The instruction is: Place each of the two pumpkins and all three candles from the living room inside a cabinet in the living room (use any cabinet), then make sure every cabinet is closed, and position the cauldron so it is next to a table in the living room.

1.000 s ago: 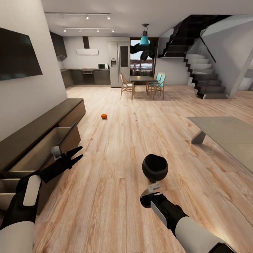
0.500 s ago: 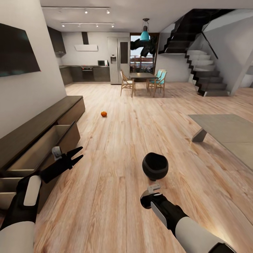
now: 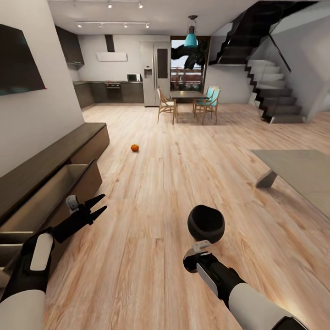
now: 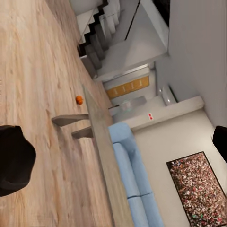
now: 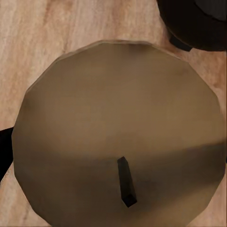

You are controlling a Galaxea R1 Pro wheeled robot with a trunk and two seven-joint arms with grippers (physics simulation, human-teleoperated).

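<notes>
A grey-brown candle point(image 5: 118, 118) with a short dark wick sits right in front of the right wrist camera, and my right gripper point(image 3: 198, 257) is shut on it low over the floor. Just beyond stands the black cauldron point(image 3: 206, 222), whose body point(image 5: 198, 23) also shows in the right wrist view. My left gripper point(image 3: 101, 203) is open and holds nothing, beside the dark-brown cabinet point(image 3: 55, 158) with its pale-lined drawer point(image 3: 50, 195) pulled out. One orange pumpkin point(image 3: 134, 147) lies on the floor further ahead. Another pumpkin point(image 4: 79, 99) lies beyond the grey table point(image 3: 298, 167).
A second drawer point(image 3: 9, 238) stands open nearer to me at the left. A blue sofa point(image 4: 130, 179) runs along the table's far side. A dining table with chairs point(image 3: 188, 105), the kitchen and a staircase point(image 3: 275, 91) are at the back. Wood floor stretches ahead.
The whole head view has shifted slightly, so the camera moved; the cauldron and cabinet look a little nearer. Both arms keep their pose, the right still shut on the candle.
</notes>
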